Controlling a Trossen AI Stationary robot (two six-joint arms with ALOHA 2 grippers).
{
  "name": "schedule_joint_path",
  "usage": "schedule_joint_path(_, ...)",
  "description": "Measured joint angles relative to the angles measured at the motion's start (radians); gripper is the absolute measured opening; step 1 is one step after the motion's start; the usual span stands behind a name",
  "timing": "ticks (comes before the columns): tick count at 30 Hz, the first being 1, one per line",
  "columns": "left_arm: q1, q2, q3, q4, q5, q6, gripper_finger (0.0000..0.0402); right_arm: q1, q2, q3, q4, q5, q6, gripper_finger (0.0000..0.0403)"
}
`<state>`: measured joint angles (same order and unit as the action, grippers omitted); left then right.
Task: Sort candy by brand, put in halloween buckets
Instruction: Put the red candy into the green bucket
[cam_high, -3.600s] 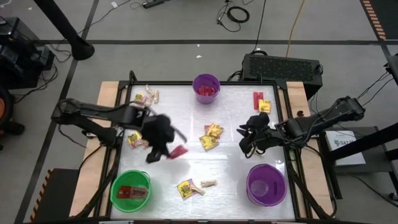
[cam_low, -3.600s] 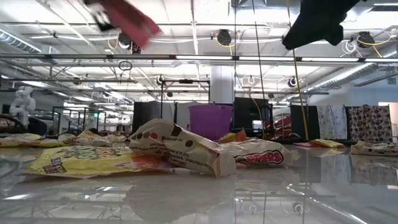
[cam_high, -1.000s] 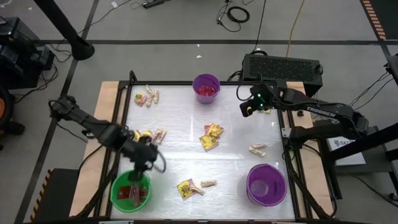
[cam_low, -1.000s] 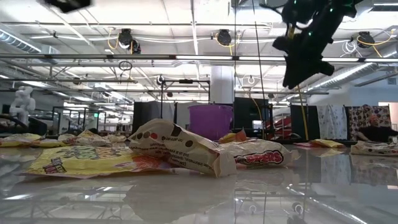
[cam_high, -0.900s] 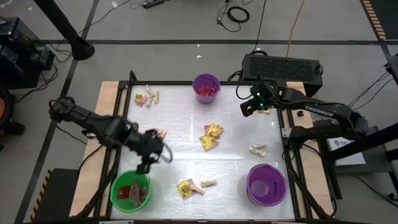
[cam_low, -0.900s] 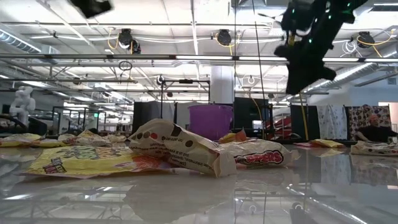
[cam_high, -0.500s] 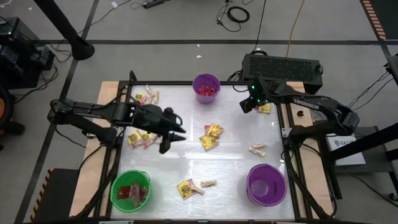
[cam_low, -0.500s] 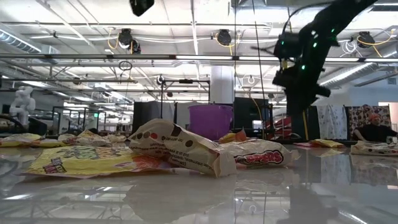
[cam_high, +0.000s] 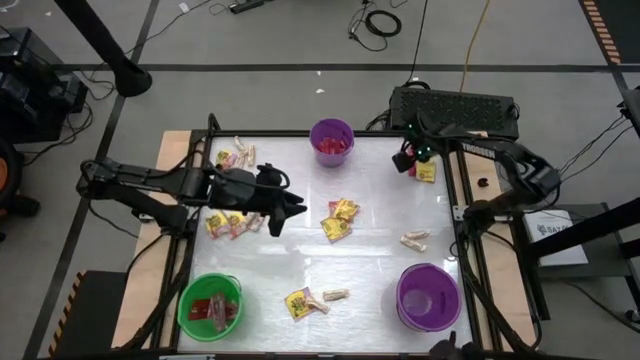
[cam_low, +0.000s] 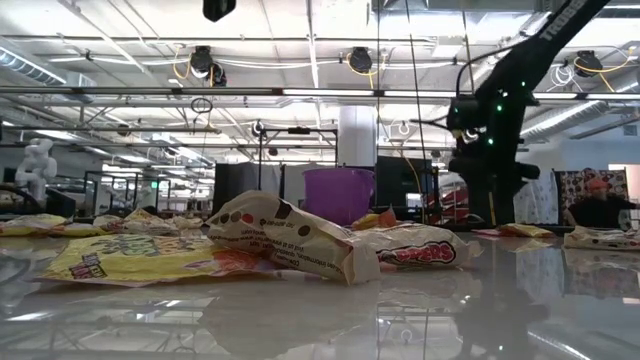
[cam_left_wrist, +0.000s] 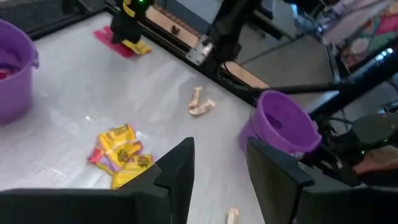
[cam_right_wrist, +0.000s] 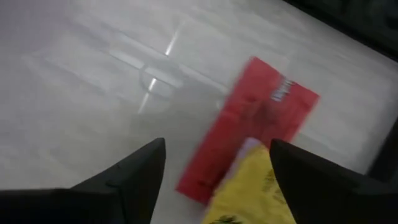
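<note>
My right gripper (cam_high: 405, 160) (cam_right_wrist: 214, 180) is open, low over the table's far right corner. A flat red packet (cam_right_wrist: 261, 118) and a yellow packet (cam_right_wrist: 249, 193) (cam_high: 427, 172) lie on the table under the gap between its fingers. My left gripper (cam_high: 290, 210) (cam_left_wrist: 217, 174) is open and empty, held above the table's left-centre. Yellow packets (cam_high: 340, 220) lie flat at the centre. A tan piece (cam_high: 413, 240) lies to the right. The far purple bucket (cam_high: 332, 140) and the green bucket (cam_high: 210, 305) hold red packets. A second purple bucket (cam_high: 428, 297) stands near right.
More candy lies at the left (cam_high: 232, 222), at the far left (cam_high: 237, 155) and near the front edge (cam_high: 305, 300). A black box (cam_high: 455, 105) sits beyond the far right edge. Bare table lies between the centre packets and the front.
My left gripper has swung from near the green bucket up over the table's left-centre, empty. My right gripper has gone toward the far right corner and come down over the red and yellow packets there.
</note>
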<state>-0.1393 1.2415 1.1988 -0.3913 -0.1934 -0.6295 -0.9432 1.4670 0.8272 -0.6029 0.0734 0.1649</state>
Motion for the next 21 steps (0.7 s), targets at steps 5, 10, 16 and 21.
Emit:
schedule_joint_path(5,-0.017,0.0,0.0,0.058,-0.023,-0.02,0.015,-0.074,0.04,0.0,0.009,-0.063,-0.023,0.028)
schedule_joint_path(10,-0.031,0.0,0.0,0.102,-0.025,-0.02,0.015,-0.083,0.043,0.0,0.024,-0.091,-0.004,0.0267)
schedule_joint_path(16,-0.049,0.0,0.0,0.102,-0.033,-0.02,0.015,-0.077,0.05,0.0,0.05,-0.058,0.054,0.0253)
schedule_joint_path(21,-0.077,0.0,0.0,0.1,-0.047,-0.019,0.015,-0.075,0.057,0.0,0.072,-0.027,0.096,0.0238)
